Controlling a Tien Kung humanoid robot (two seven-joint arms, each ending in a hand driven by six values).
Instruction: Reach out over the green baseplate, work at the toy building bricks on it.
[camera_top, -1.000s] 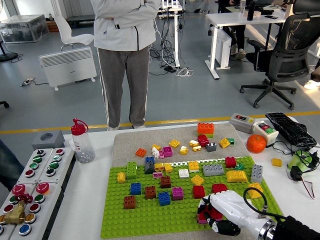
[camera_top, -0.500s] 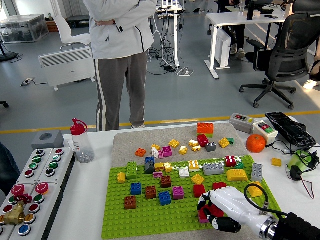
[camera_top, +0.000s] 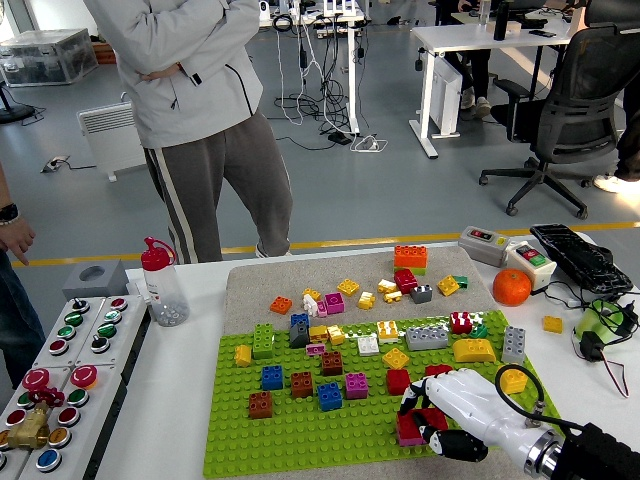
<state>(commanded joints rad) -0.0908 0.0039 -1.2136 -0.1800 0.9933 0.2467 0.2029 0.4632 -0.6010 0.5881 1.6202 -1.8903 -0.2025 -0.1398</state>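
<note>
Bricks stand scattered over the green baseplate, which lies at the table's near middle, half on a grey mat that carries more loose pieces. Reaching in from the lower right corner, the right hand sits low over the plate's near right part, its white fingers curled down over a dark red brick that shows between thumb and palm. It does not look like a grasp, and whether the brick is already free of the studs or seated on them cannot be told.

Risk one, in my judgement: if that brick is pressed on, a straight pull may drag the whole plate along, since nothing visibly pins it and the left hand is out of view. Any such shift would upset the small pieces standing further back.

Risk two: the red bricks just behind the knuckles are close, so a lift or a sideways swing could knock them off their studs.

Risk three: the curled fingers partly hide the brick from the camera, so a slipping or skewed grip could be hard to notice before it drops.

A person stands beyond the table with arms folded, touching nothing.
</note>
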